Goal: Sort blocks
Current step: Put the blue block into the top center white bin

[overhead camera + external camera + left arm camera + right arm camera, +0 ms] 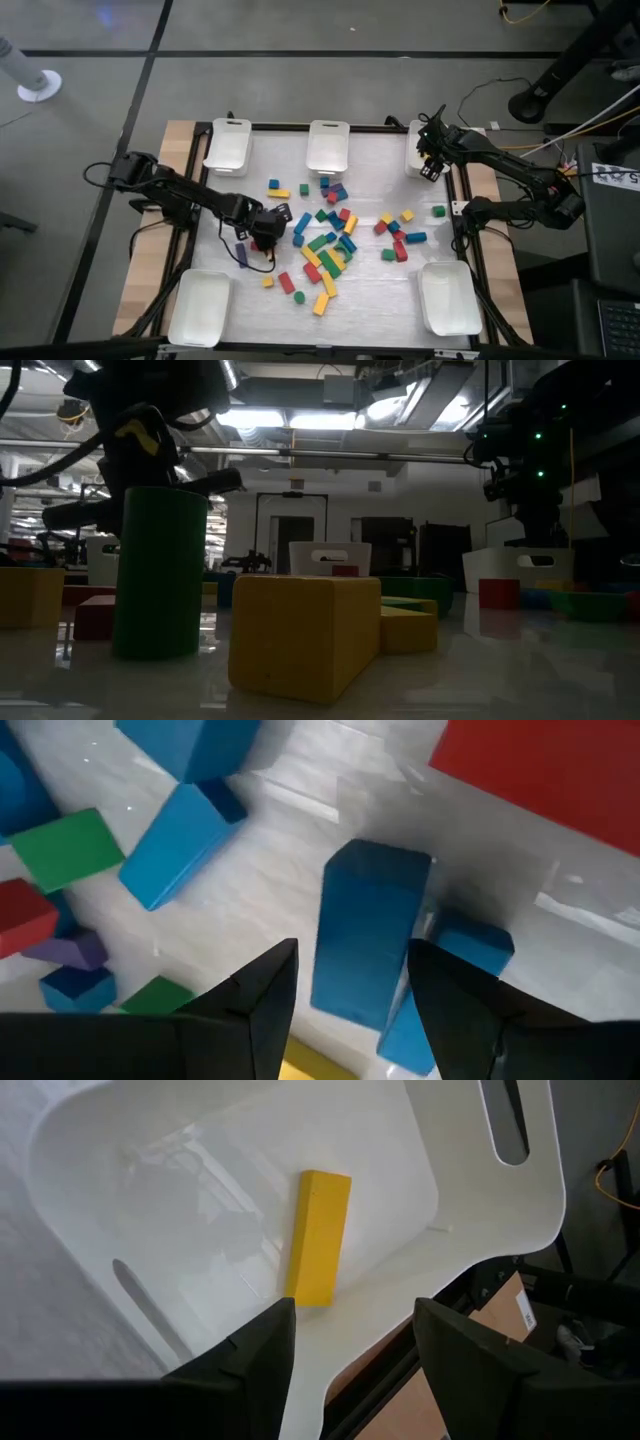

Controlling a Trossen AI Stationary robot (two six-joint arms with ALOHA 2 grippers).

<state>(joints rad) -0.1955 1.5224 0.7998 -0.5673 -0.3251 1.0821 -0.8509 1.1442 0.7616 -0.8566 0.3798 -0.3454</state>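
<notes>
Pale and glossy, the surface [370, 290] sits in a dark frame on a grey floor, with five white trays round its edge: three along the far side and two at the near corners. Blocks [330, 245] in red, blue, green and yellow lie scattered across the middle, thickest in a heap at the centre, with a smaller cluster to the right and a few strays near the left. From the low view a yellow block [300, 630] and an upright green block [158, 572] stand closest to the near edge.

My left end effector [262, 236] is down among the blocks at the left edge of the heap. Its fingers [262, 1005] stand apart on either side of an upright blue block [365, 940]; I cannot tell whether they touch it. A red block [540, 765] lies just beyond it, and more blue, green and red pieces lie beside it.

My right end effector [432, 165] hangs over the far right tray [250, 1200], fingers spread and holding nothing. One yellow bar [318, 1235] lies flat inside that tray.
</notes>
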